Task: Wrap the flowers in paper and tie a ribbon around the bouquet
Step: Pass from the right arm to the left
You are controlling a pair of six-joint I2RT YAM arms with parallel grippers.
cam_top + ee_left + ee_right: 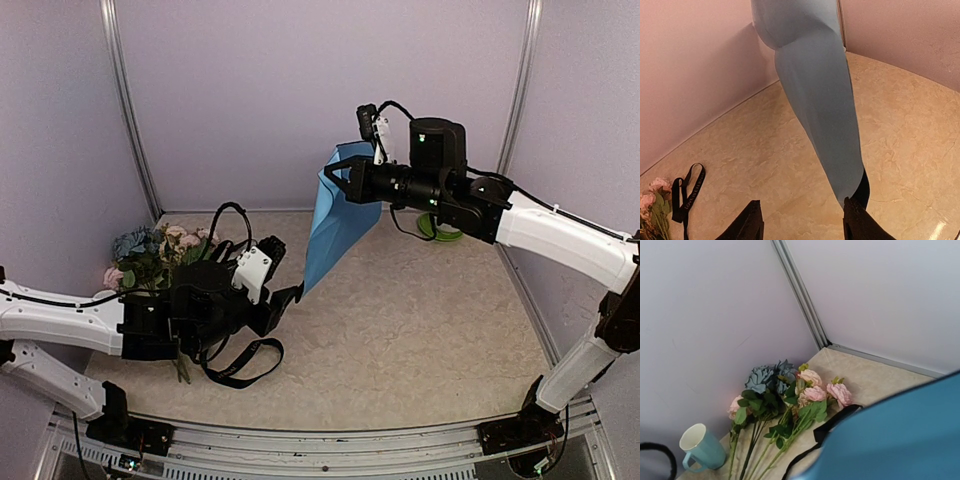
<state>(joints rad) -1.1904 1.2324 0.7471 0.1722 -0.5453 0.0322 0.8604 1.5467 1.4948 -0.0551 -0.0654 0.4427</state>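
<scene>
The light blue paper (335, 215) hangs in the air as a long fold. My right gripper (332, 176) is shut on its top edge. The paper's lower tip (852, 187) shows a dark underside and reaches the right finger of my left gripper (802, 222). That gripper (290, 296) is open well above the table, with nothing between its fingers. The flowers (150, 255) lie loose at the far left wall, pink and blue blooms (790, 392) with their stems toward me. The black ribbon (245, 365) lies looped under my left arm. No bouquet is in view.
A light blue mug (700, 450) stands by the left wall near the flower stems. A green ring-shaped object (440, 230) lies at the back right beneath my right arm. Walls close in the left, back and right sides.
</scene>
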